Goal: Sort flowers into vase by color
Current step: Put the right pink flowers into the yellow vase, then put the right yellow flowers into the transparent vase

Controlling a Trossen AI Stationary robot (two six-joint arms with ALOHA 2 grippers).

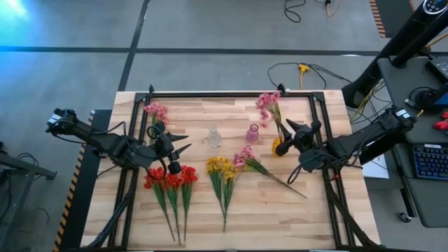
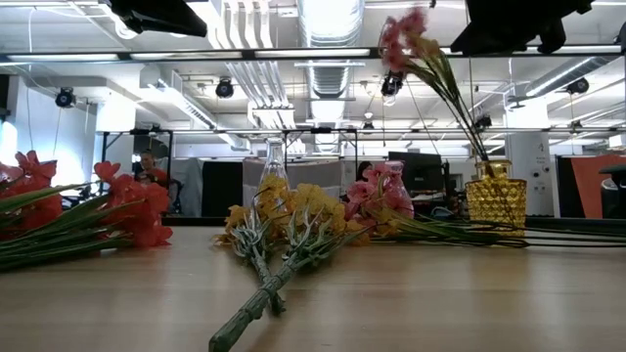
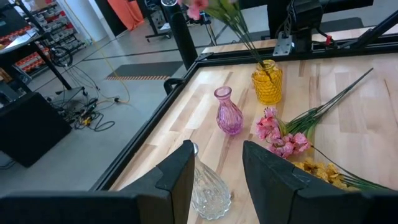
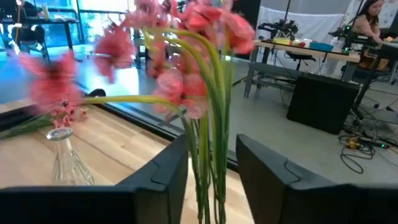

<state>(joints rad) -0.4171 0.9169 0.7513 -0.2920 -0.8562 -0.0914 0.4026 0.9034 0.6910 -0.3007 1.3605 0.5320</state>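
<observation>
Grey floor with cables surrounds the wooden table (image 1: 231, 224) in the high view. Three vases stand along its middle: a clear vase (image 1: 214, 137), a purple vase (image 1: 253, 133) and a yellow vase (image 1: 278, 146). A pink sprig (image 1: 267, 106) stands in the yellow vase, leaning toward the far edge. Red flowers (image 1: 170, 180) lie at the left front, yellow flowers (image 1: 221, 169) in the middle, and loose pink flowers (image 1: 246, 157) just to their right, stems trailing right. Another pink bunch (image 1: 155, 111) lies near the far left corner. The left gripper (image 1: 183, 147) hovers between the red flowers and the clear vase, fingers apart and empty. The right gripper (image 1: 288, 133) sits just beside the yellow vase, at the sprig's stems.

Office ceiling and desks fill the low view's background. Yellow flowers (image 2: 284, 210) lie centre front, red flowers (image 2: 117, 210) left, pink ones (image 2: 377, 196) right of centre. The yellow vase (image 2: 494, 200) holds the tall sprig (image 2: 406, 44), and the clear vase (image 2: 275, 161) stands behind.

From the left wrist, the open fingers (image 3: 180, 177) frame the clear vase (image 3: 208, 190); beyond stand the purple vase (image 3: 229, 112) and yellow vase (image 3: 267, 81), with loose pink flowers (image 3: 280, 134) nearby.

From the right wrist, the fingers (image 4: 165, 171) stand apart with the sprig's stems (image 4: 208, 155) between them, not visibly pinched; blossoms (image 4: 180, 37) fill the view, and the clear vase (image 4: 65, 158) shows beyond.
</observation>
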